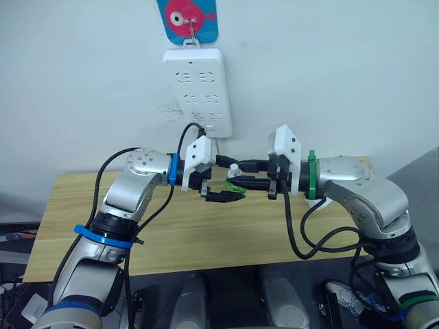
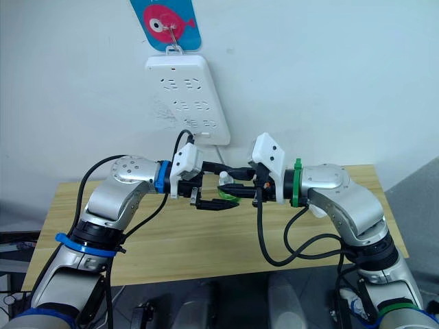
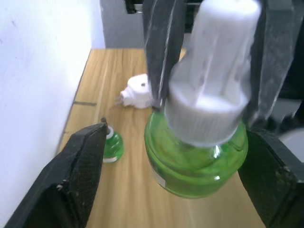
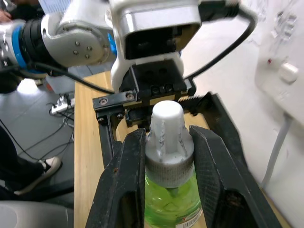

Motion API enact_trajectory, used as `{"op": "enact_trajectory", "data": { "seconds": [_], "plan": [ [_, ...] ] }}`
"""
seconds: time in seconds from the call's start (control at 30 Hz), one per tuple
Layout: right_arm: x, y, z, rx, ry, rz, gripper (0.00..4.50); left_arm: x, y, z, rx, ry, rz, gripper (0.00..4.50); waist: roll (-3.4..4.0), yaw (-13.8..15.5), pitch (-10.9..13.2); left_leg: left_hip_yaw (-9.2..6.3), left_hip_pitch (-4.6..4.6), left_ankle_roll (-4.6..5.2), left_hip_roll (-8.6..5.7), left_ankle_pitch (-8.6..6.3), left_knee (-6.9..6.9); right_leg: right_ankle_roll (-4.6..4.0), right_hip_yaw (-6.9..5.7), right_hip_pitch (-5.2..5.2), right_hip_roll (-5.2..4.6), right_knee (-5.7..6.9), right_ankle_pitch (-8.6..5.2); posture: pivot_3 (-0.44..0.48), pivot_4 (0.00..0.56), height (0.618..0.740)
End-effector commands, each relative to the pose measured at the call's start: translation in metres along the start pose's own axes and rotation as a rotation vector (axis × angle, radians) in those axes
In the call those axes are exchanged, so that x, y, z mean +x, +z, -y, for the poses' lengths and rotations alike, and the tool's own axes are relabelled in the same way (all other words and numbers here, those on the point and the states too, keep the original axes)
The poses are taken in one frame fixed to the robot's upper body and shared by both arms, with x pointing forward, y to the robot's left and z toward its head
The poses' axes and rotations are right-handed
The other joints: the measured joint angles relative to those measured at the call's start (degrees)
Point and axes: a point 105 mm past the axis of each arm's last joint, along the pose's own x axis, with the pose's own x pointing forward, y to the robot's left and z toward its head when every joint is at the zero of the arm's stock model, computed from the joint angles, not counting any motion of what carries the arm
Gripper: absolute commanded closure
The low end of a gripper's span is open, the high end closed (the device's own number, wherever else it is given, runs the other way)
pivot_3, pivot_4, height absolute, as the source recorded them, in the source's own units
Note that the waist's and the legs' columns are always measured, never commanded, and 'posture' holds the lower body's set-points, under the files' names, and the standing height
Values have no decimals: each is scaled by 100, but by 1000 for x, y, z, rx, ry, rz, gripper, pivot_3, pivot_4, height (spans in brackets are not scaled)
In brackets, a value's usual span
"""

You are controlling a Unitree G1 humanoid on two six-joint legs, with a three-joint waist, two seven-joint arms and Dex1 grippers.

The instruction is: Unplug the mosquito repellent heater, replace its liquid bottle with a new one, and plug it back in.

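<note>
I have the right gripper (image 4: 164,156) clamped on the white cap of a green, clear plastic liquid bottle (image 3: 199,161), the left gripper (image 3: 175,185) spread around its body. The small white rounded plug-in heater (image 3: 137,91) lies unplugged on the wooden table (image 3: 128,199); I judge uncapping comes next.

A white power strip (image 1: 197,86) hangs on the wall under a blue fish hook (image 1: 186,19), above the wooden table (image 1: 68,219).
</note>
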Motion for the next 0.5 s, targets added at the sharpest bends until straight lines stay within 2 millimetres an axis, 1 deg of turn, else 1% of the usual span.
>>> {"op": "enact_trajectory", "data": {
  "seconds": [0.03, 0.13, 0.3, 0.5],
  "plan": [
    [-4, 12, -1, -24, 1, 49, 3471, -2, 13, 5, -22, -1, 54, 350, -1, -10, -9, 0, 0, 0, 0, 0, 0, 0, 0, 0, 0, 1, 0, -158, 197, 734],
    [-4, 14, 0, -8, -12, 65, 3471, -1, 12, 9, -43, -1, 65, 350, 0, -33, -15, 1, 1, 0, 0, 0, 0, 0, 0, 0, 0, 1, 0, -158, 193, 734],
    [-5, 14, 1, -4, -17, 68, 3471, -2, 16, 15, -68, -30, 87, 350, 0, -80, -21, 0, 1, -1, 0, 1, 2, 0, 0, 0, 0, 4, 0, -160, 190, 734],
    [-5, 14, 0, -8, -11, 60, 3471, -3, 20, 10, -59, -3, 105, 350, 1, -115, -52, 1, 2, -1, 0, 1, 1, 0, 0, 0, 0, 6, 0, -159, 190, 734]
  ]
}}
